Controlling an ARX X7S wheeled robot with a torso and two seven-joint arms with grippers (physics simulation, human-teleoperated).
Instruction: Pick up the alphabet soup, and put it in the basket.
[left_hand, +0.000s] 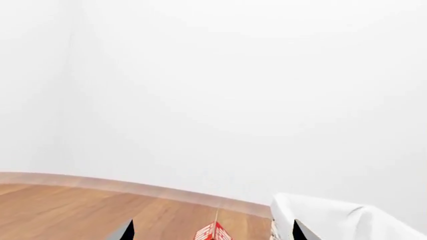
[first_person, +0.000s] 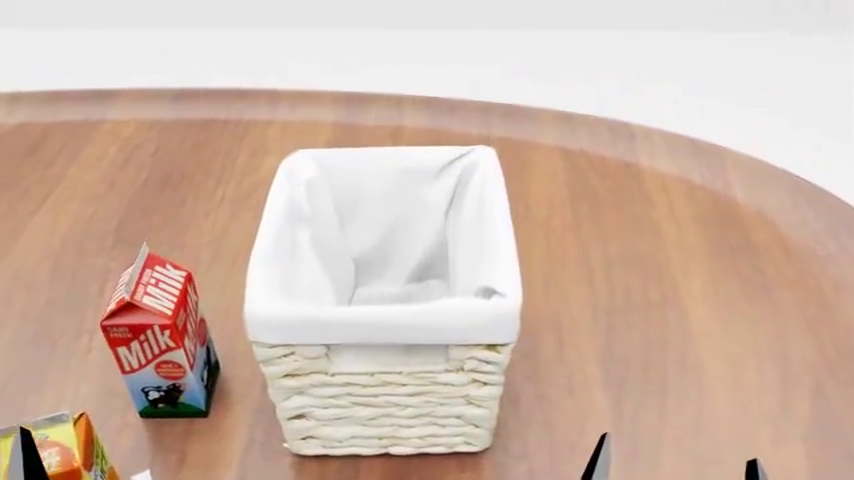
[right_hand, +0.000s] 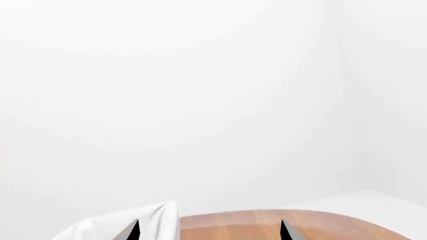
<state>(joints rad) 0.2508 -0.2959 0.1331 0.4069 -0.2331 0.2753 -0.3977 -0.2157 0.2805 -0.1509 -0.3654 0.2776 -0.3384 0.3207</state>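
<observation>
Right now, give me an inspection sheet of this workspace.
Surface: round-edged wooden table.
Job's things: basket upright, white lining, nothing inside; alphabet soup not seen.
Clutter: milk carton upright to the basket's left, apart from it; orange carton at the frame's bottom-left corner.
Grippers: right gripper open, only tips show; left gripper open.
Cables: nothing seen.
Surroundings: plain white walls and floor.
</observation>
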